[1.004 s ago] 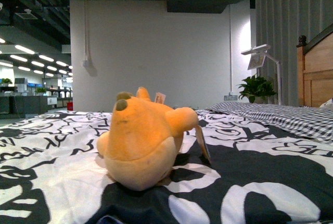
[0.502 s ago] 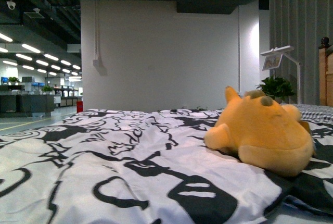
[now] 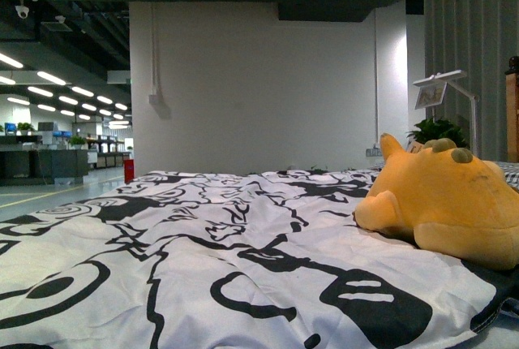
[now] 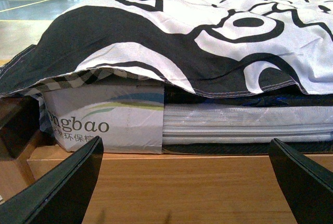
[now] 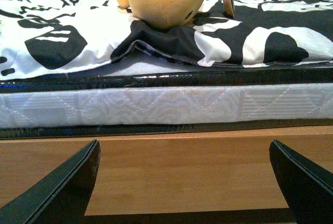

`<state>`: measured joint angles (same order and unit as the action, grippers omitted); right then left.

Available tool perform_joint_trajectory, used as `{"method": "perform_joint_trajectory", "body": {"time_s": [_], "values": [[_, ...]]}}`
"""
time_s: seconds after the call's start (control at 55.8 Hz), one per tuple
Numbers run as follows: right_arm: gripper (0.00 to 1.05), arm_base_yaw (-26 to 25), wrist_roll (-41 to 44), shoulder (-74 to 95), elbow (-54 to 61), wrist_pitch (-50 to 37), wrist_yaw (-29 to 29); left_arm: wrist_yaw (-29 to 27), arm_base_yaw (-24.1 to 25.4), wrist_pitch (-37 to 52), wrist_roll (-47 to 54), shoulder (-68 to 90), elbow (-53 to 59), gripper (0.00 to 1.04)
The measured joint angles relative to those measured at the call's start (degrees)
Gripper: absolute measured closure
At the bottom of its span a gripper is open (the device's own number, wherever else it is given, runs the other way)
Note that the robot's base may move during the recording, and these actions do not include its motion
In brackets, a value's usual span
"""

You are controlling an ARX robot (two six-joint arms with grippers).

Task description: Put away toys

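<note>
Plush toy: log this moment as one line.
plush toy: lying on bedcover, ungrasped | left fingers: open, empty | right fingers: open, empty, facing toy

A white wall [image 3: 259, 89] rises behind the bed [image 3: 162, 227], its black-and-white cover [image 4: 208, 31] draped over a mattress [image 5: 156, 104] on a wooden frame [image 5: 182, 166]. A grey curtain [image 3: 470, 32], a lamp [image 3: 444, 85] and a potted plant [image 3: 438, 131] stand at right. At left, strip lights [image 3: 49, 89] line a hall, perhaps an office.
</note>
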<state>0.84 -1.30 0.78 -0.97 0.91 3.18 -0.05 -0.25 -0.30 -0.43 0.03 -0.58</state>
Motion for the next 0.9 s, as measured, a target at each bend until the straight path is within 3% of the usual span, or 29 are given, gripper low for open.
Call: {"method": "perform_joint_trajectory", "body": {"time_s": [0.036,0.126,0.43,0.663,0.896], "values": [[0.07,1.05,-2.23,1.73,-0.15,-0.17,4.68,-0.02,0.0,0.0,-0.02,0.0,0.0,0.06],[0.07,0.9,-5.42,6.8,-0.33,-3.8,7.58,0.04,0.0,0.0,-0.02,0.0,0.0,0.06],[0.07,0.81,-7.15,27.76,-6.47,-25.31,6.23,0.02,0.0,0.0,-0.02,0.0,0.0,0.06],[0.07,3.56,-5.29,49.86,-14.23,-45.42,7.61,0.02,0.0,0.0,-0.02,0.0,0.0,0.06],[0.07,4.42,-1.75,64.35,-20.59,-56.74,8.7,0.02,0.0,0.0,-0.02,0.0,0.0,0.06]]}}
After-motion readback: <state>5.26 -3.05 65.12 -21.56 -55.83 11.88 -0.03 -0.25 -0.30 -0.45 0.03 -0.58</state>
